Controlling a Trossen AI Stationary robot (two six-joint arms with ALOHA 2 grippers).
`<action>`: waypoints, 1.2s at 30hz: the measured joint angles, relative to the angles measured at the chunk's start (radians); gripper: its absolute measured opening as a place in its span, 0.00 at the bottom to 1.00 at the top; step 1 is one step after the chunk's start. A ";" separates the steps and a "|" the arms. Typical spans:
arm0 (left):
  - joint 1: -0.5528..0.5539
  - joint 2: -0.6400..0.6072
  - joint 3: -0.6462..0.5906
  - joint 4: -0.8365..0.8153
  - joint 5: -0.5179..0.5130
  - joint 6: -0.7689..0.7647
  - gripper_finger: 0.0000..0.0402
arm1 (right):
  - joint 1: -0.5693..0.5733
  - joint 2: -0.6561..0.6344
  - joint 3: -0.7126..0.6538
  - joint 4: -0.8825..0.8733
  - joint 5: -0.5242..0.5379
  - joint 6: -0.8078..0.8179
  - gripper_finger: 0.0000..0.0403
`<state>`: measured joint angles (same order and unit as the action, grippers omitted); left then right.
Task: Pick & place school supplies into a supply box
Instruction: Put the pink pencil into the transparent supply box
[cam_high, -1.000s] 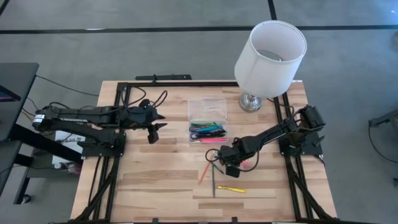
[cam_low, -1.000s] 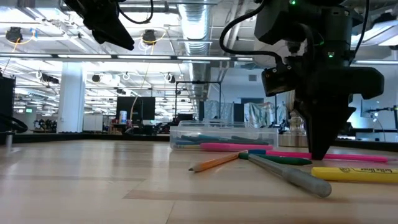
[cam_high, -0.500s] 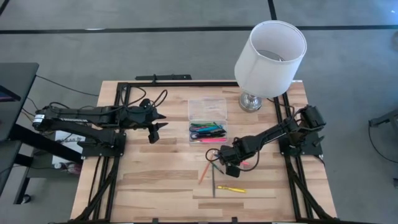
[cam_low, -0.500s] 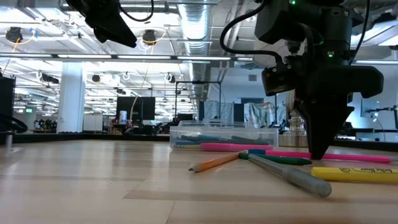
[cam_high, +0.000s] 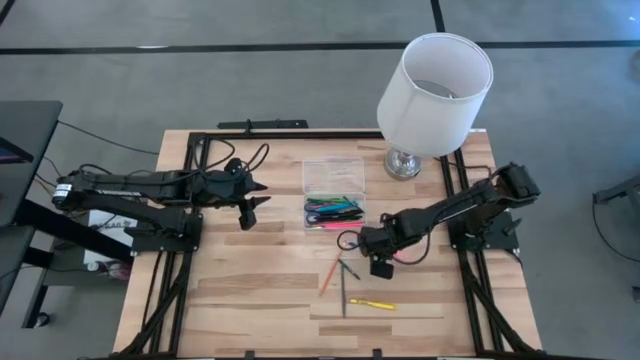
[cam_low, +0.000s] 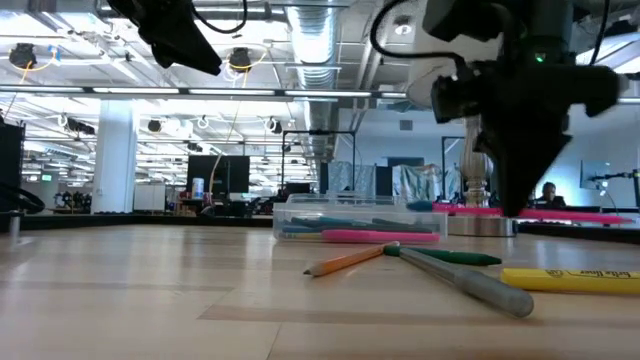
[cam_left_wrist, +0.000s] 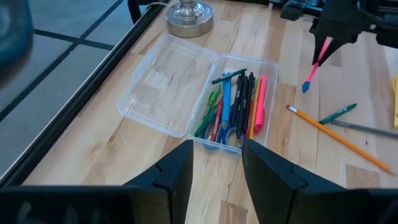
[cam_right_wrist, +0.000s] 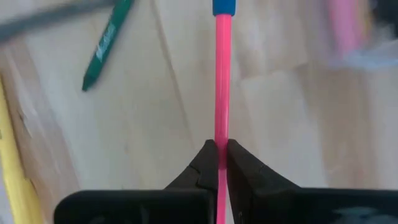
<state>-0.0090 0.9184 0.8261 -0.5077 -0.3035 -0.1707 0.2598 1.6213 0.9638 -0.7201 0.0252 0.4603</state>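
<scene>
The right claw (cam_right_wrist: 217, 155) pinches a pink pen (cam_right_wrist: 221, 81) above the table (cam_high: 250, 290) near the supply box (cam_high: 334, 193), while the left claw (cam_high: 252, 205) hangs spread beside the box.

Wooden table (cam_high: 250, 290) seen from above: its left and near parts lie bare, giving open passage. At the back right, a lamp (cam_high: 434, 90) with a wide white shade stands just beside the clear box (cam_high: 334, 195), crowding that corner. Loose pencils and pens (cam_high: 345, 285) lie scattered near the middle front. The right gripper (cam_high: 372, 252), raised off the table, hangs between these and the box
</scene>
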 joint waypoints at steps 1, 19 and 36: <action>0.000 0.000 0.000 0.003 -0.001 0.000 0.33 | -0.011 -0.012 0.000 0.003 0.006 -0.007 0.00; 0.000 0.000 0.000 0.049 -0.019 -0.014 0.33 | -0.377 0.024 0.199 0.210 0.042 -0.334 0.00; -0.002 0.000 0.000 0.049 -0.020 -0.017 0.33 | -0.378 0.235 0.324 0.086 -0.053 -0.482 0.01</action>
<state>-0.0105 0.9184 0.8261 -0.4588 -0.3235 -0.1876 -0.1183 1.8559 1.2874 -0.6336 -0.0277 -0.0220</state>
